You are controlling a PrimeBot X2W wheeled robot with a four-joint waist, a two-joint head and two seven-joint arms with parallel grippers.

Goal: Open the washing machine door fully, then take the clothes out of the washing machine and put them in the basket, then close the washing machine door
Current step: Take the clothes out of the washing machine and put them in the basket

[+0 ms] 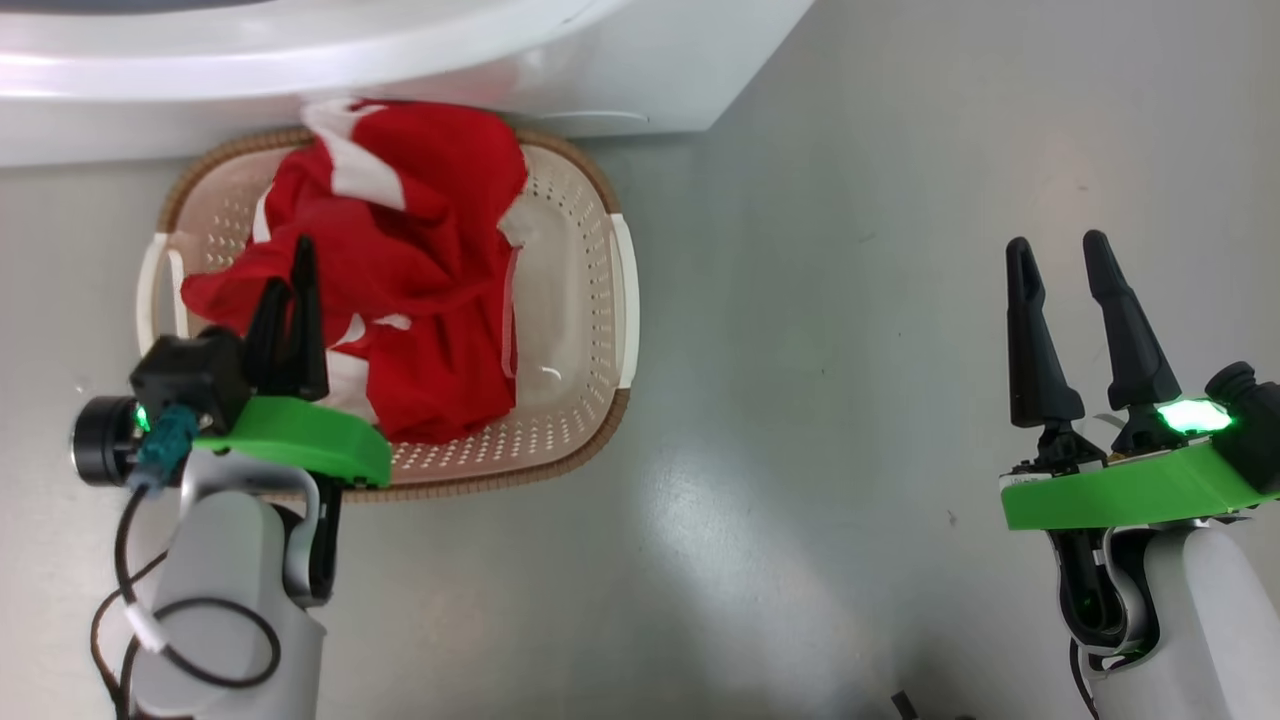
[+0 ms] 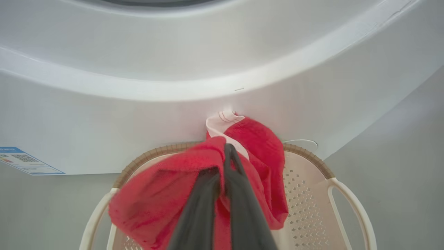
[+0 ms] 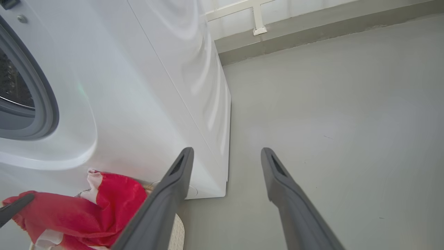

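we see left hand (image 1: pixel 290 265) clamped on a fold of the red clothes (image 1: pixel 420 230), heaped in the basket (image 1: pixel 575 300) | right hand (image 1: pixel 1058 250) fingers apart, empty, well right of the basket | we judge clothes light, limp, thin; pinch a bunched fold, not an edge

Bright, even, diffuse light; cast shadows are faint. A pale glare patch lies on the smooth grey floor (image 1: pixel 700 490) between the left tool (image 1: pixel 288 268) and the right tool (image 1: pixel 1057 242). The glossy white washing machine (image 2: pixel 173 62) beyond the left tool shows broad sheen and bows in the wrist views. The left tool's dark fingers (image 2: pixel 246 215) and the bright red fabric clothes (image 2: pixel 156 198) around them are blurred close to the lens.
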